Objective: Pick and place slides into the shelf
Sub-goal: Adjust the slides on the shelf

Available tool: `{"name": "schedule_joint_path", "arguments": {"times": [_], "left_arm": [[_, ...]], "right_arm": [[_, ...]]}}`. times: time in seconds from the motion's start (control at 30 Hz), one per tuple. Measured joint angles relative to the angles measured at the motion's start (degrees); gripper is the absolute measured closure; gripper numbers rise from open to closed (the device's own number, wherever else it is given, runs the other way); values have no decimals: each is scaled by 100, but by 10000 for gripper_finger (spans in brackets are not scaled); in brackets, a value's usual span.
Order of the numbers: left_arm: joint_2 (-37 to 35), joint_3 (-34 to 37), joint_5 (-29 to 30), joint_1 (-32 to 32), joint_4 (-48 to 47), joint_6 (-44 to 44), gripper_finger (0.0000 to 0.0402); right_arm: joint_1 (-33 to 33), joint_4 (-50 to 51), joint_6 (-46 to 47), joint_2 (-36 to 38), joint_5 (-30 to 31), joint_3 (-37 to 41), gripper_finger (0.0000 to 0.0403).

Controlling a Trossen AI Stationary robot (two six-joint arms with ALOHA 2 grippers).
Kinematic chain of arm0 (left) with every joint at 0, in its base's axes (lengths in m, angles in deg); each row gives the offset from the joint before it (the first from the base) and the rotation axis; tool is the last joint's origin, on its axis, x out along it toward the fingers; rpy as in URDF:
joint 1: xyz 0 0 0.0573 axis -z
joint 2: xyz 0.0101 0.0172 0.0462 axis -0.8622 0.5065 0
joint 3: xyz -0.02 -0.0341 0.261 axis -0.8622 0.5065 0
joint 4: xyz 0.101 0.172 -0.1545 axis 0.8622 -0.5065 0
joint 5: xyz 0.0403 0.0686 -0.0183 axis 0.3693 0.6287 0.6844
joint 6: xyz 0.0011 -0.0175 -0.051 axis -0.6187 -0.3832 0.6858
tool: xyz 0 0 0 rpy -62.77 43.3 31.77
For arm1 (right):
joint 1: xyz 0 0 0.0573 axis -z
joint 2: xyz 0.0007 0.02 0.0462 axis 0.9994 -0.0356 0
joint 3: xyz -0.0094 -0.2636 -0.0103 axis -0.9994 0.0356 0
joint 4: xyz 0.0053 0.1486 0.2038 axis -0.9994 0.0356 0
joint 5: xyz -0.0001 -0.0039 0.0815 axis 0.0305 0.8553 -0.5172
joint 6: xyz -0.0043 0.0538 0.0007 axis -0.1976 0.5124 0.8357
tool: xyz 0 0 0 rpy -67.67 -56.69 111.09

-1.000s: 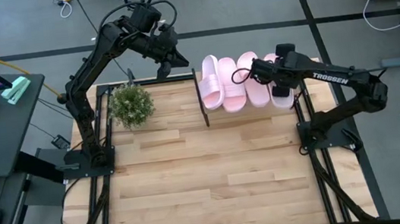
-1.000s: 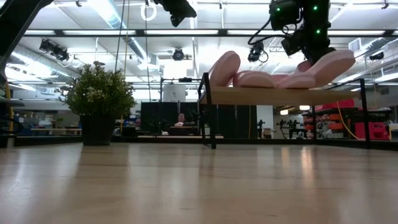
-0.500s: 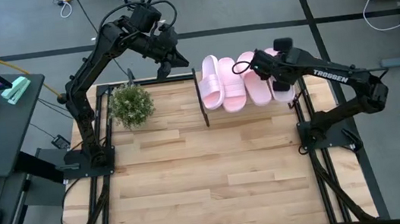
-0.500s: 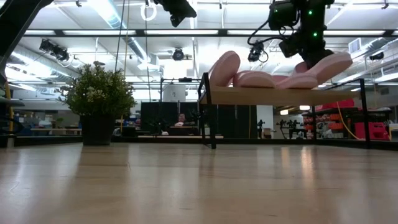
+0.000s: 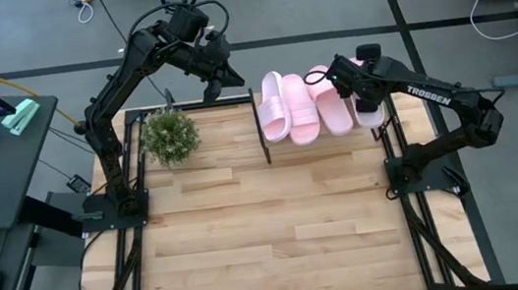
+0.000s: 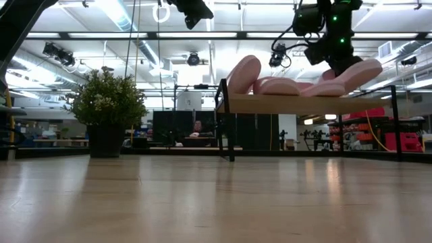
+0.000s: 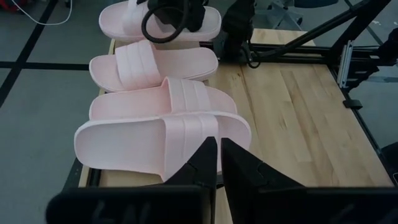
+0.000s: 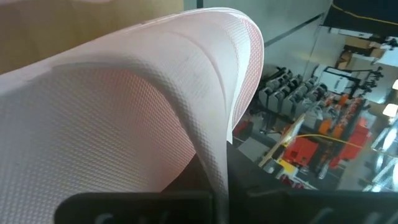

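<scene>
High view: my right gripper (image 5: 350,82), pinched shut on the strap of the rightmost of the slides (image 5: 367,102), has shifted toward the top since a second ago, angling it on the shelf (image 5: 264,136), upper centre. My left gripper (image 5: 212,83) waits closed, upper left.

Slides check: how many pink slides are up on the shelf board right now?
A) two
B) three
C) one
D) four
D: the high view shows all four slides lying side by side on the shelf, and the left wrist view counts four too, with the right hand shut on the strap of the outermost slide.
</scene>
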Motion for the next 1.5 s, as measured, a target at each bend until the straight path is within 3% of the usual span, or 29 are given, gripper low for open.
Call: {"name": "schedule_joint_path", "arguments": {"times": [0.43, 0.87, 1.3, 1.5], "left_arm": [[0, 0, -1, 1, 4, 0, 365], [0, 0, 0, 2, 4, 2, 370], [0, 0, 0, 2, 4, 2, 373], [0, 0, -2, 2, 2, 4, 374]], "right_arm": [[150, -521, -625, 0, -396, 0, 391], [508, -542, -660, 0, -918, 0, 383], [508, -519, -658, 0, -1139, 0, 269], [508, -522, -652, 0, -579, 0, 210]]}}
